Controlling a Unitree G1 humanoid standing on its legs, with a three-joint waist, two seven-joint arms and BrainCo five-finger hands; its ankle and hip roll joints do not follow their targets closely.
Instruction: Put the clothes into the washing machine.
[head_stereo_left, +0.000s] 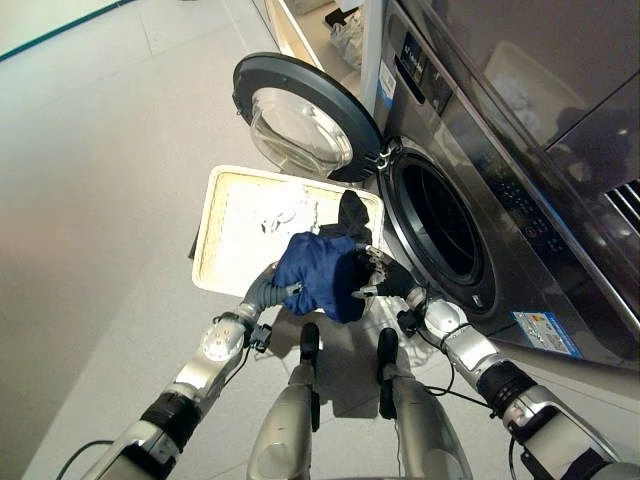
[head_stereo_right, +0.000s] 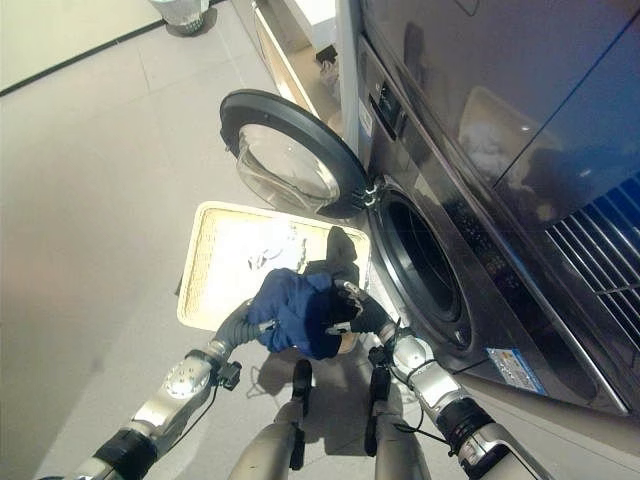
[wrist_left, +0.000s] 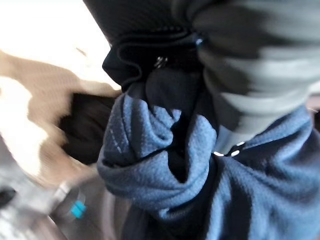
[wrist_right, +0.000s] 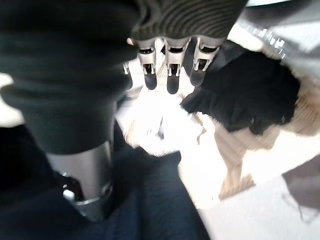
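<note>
1. Just beside the washing machine's drum opening (head_stereo_left: 438, 222), both hands hold up a bundled blue garment (head_stereo_left: 320, 272) over the basket's (head_stereo_left: 222, 232) near edge.
2. The left hand (head_stereo_left: 268, 290) is buried in the cloth, so its grip cannot be told; the right hand (wrist_right: 170, 65) has its fingers fairly straight against the bundle.
3. To do this well, lift the bundle and swing it right into the opening, with the trailing dark cloth (head_stereo_left: 353, 213) tucked in.
4. The open door (head_stereo_left: 300, 120) stands above the basket, off the path.
5. White laundry (head_stereo_left: 285, 212) lies in the basket.

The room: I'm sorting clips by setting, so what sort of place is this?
Probably a laundry area: a front-loading washing machine with its round door swung open, a pale laundry basket on the floor, and blue clothing between the hands.
</note>
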